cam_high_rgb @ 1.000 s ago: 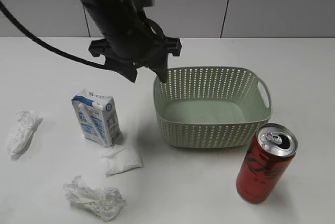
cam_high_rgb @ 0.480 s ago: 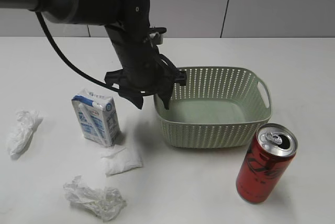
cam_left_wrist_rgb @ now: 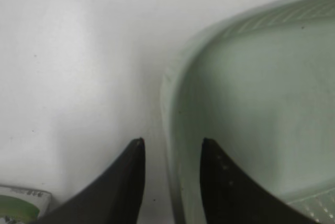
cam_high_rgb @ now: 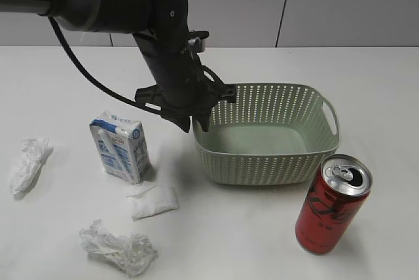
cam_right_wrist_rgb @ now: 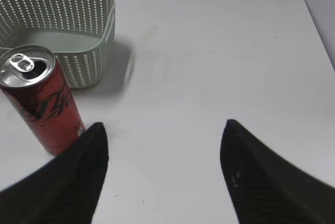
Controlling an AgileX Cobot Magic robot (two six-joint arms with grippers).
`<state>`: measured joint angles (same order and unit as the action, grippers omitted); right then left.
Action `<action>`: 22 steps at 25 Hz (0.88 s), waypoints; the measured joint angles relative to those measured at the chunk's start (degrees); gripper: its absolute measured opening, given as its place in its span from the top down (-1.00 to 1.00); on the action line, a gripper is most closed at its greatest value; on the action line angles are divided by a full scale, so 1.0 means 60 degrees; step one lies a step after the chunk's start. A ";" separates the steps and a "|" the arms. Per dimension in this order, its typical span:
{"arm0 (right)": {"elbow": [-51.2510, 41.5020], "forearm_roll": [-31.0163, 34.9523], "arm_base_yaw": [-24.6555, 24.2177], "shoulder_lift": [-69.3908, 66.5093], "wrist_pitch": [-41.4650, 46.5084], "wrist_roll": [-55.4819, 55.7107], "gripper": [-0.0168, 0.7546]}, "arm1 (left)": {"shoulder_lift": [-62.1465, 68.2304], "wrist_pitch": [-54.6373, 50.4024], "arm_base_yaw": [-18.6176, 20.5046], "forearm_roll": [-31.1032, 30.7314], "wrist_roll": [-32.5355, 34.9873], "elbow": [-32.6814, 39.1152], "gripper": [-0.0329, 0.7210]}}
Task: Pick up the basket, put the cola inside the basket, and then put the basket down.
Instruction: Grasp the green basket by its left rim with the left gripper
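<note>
The pale green basket [cam_high_rgb: 265, 162] stands on the white table right of centre. My left gripper [cam_high_rgb: 195, 125] is closing and straddles the basket's left wall. In the left wrist view one finger is outside and one inside the rim [cam_left_wrist_rgb: 172, 93], with the gripper [cam_left_wrist_rgb: 171, 141] narrowed around it; small gaps still show. The red cola can [cam_high_rgb: 330, 208] stands upright in front of the basket's right corner. The right wrist view shows the cola [cam_right_wrist_rgb: 47, 109] at the left beside the basket [cam_right_wrist_rgb: 78, 67]. My right gripper [cam_right_wrist_rgb: 165, 130] is open and empty over bare table, to the right of the can.
A blue-and-white milk carton [cam_high_rgb: 120, 147] stands left of the basket; its corner shows in the left wrist view [cam_left_wrist_rgb: 21, 205]. Crumpled white tissues lie at the far left [cam_high_rgb: 27, 162], front left [cam_high_rgb: 118, 247] and below the carton [cam_high_rgb: 152, 200].
My left arm came down from above the table to the basket's left wall. Its fingers have drawn closer together around the rim. The basket and cola have not moved.
</note>
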<state>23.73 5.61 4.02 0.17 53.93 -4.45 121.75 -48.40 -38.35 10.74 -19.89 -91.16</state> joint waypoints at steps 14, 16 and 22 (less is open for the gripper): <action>0.0000 0.0009 0.0000 0.0000 0.0000 0.0000 -0.36 | 0.0412 -0.0089 0.0000 0.0007 -0.0037 -0.0074 0.23; 0.0000 0.0009 0.0000 0.0000 0.0000 0.0000 -0.36 | 0.0412 -0.0208 0.0000 0.0007 -0.0037 -0.0276 0.31; 0.0000 0.0009 0.0000 0.0000 0.0000 0.0000 -0.36 | 0.0420 -0.0891 0.0000 0.0008 -0.0063 -0.1276 0.81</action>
<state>23.73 5.66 4.02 0.17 53.93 -4.45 124.27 -53.75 -38.35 10.78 -20.27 -98.82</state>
